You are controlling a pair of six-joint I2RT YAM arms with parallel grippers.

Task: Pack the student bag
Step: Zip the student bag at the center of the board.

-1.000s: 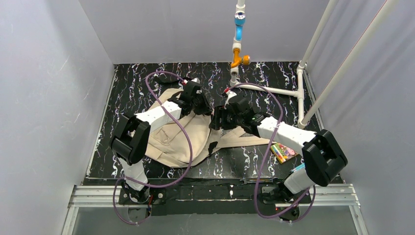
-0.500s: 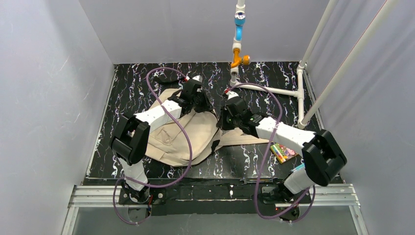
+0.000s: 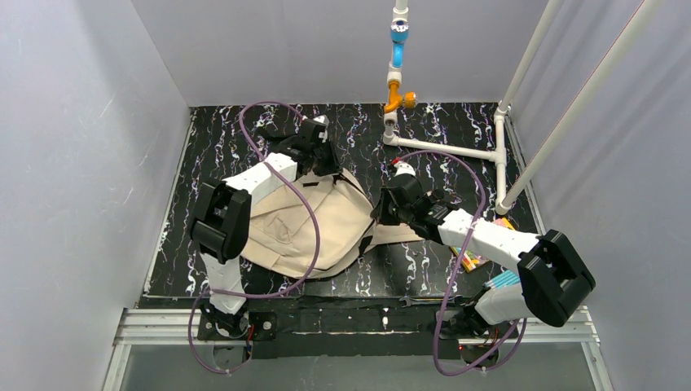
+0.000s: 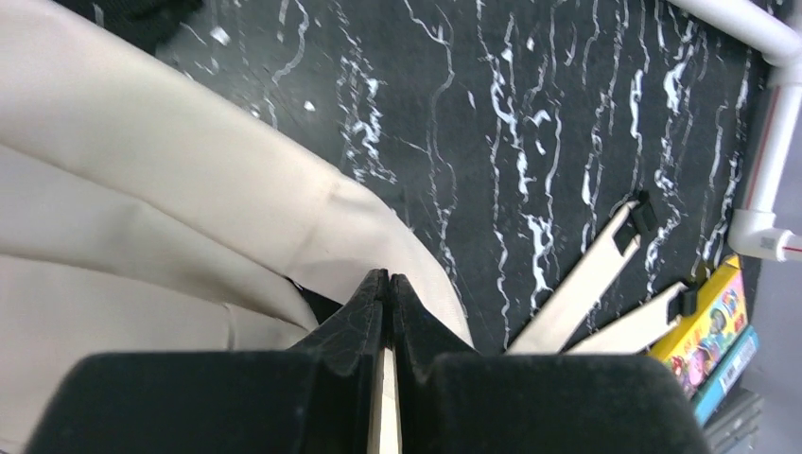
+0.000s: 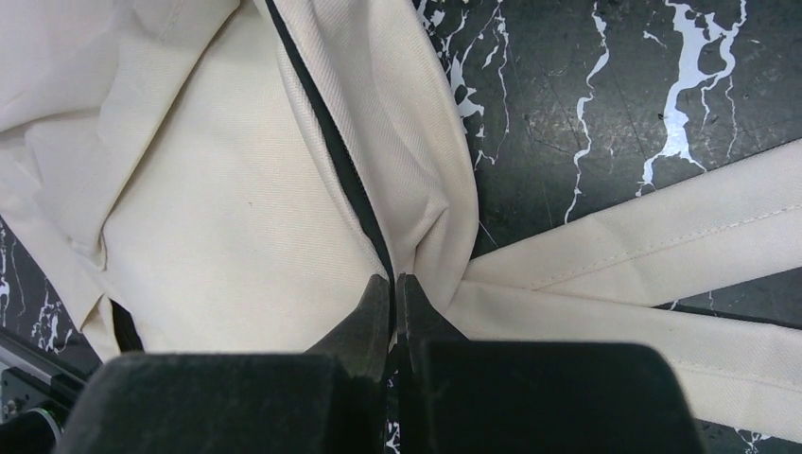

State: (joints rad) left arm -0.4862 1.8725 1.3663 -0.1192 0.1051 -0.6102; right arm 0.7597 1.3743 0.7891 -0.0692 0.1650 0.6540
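Observation:
The student bag (image 3: 285, 232), beige fabric, lies flat on the black marbled table left of centre. My left gripper (image 3: 326, 167) is at its far rim. In the left wrist view this left gripper (image 4: 388, 277) is shut, with a strip of the bag's (image 4: 142, 161) beige cloth pinched between its fingers. My right gripper (image 3: 381, 213) is at the bag's right edge. In the right wrist view that gripper (image 5: 392, 277) is shut on the bag (image 5: 236, 208) at its dark zip line, where the cloth bunches beside the straps (image 5: 653, 236).
Colourful books (image 3: 473, 257) lie on the table right of the bag, under my right arm, and the books (image 4: 714, 326) also show in the left wrist view. A white pipe frame (image 3: 456, 151) and a tap (image 3: 398, 73) stand at the back. Two loose straps (image 4: 586, 284) reach right.
My right gripper has shut and drawn back to the near right. My left gripper has moved toward the far left. The bag's rim now stretches between them.

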